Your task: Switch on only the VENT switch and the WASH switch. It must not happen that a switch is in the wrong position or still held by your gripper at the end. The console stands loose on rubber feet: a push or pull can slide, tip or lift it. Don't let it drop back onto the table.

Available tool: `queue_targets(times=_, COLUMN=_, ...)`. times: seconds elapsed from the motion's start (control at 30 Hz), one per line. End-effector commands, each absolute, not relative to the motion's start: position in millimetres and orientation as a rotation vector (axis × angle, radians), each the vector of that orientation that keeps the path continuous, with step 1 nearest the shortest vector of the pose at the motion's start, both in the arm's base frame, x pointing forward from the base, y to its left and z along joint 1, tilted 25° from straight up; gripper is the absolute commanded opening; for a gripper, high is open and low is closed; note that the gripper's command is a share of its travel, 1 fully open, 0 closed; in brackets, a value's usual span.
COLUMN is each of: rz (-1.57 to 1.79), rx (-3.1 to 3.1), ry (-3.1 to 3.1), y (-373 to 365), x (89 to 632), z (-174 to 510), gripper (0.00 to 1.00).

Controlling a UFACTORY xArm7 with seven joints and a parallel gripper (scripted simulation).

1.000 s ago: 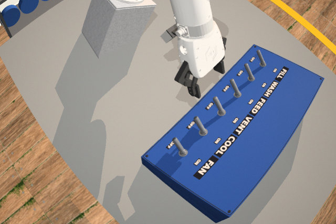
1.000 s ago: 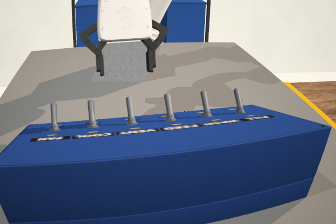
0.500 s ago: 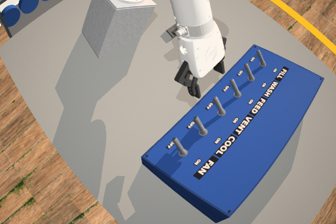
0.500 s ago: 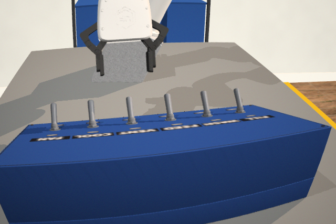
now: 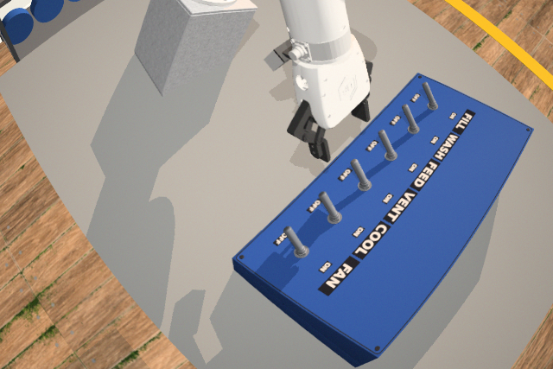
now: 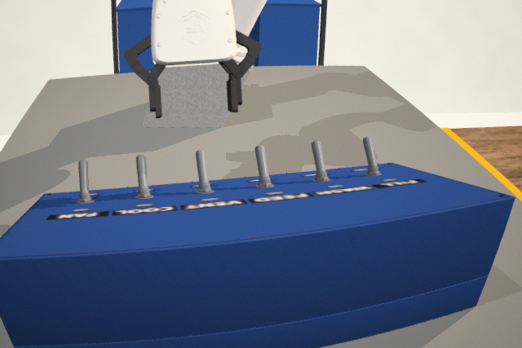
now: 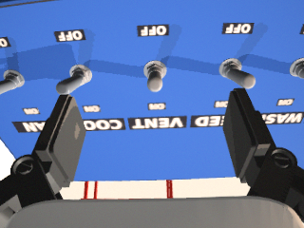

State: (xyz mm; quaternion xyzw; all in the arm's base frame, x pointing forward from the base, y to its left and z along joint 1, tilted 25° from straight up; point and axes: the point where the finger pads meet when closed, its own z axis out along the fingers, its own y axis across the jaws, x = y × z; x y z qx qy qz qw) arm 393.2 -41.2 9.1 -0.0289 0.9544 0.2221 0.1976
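Note:
The blue console (image 5: pixel 429 239) (image 6: pixel 253 280) (image 7: pixel 157 154) stands on the table with six grey levers. The VENT switch (image 5: pixel 359 174) (image 6: pixel 202 171) (image 7: pixel 155 78), third from the FAN end, leans toward OFF. The WASH switch (image 5: pixel 410 118) (image 6: pixel 319 160), second from the FILL end, also leans toward OFF; it is partly cut off at the right edge of the wrist view (image 7: pixel 298 68). My gripper (image 5: pixel 346 138) (image 6: pixel 195 113) (image 7: pixel 152 109) is open and empty. It hangs above and behind the console's OFF-side edge, apart from the levers. The VENT lever appears between the fingers in the wrist view.
The FAN (image 5: pixel 295 241), COOL (image 5: pixel 330 206), FEED (image 5: pixel 387 144) and FILL (image 5: pixel 429 95) levers also lean toward OFF. FEED stands between VENT and WASH, and COOL is on VENT's other side. The robot's grey pedestal (image 5: pixel 192 43) (image 6: pixel 192 95) stands behind.

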Motion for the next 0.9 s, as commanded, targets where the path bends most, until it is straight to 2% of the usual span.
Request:
queue_targets(times=0.0, rz=0.619, rx=-0.080, ry=2.669, y=-43.2, x=394.5, z=9.7, gripper=1.00)
queue_targets(times=0.87, rz=0.619, rx=-0.080, ry=2.669, y=-102.3, x=403.8, z=-17.2, gripper=1.00)
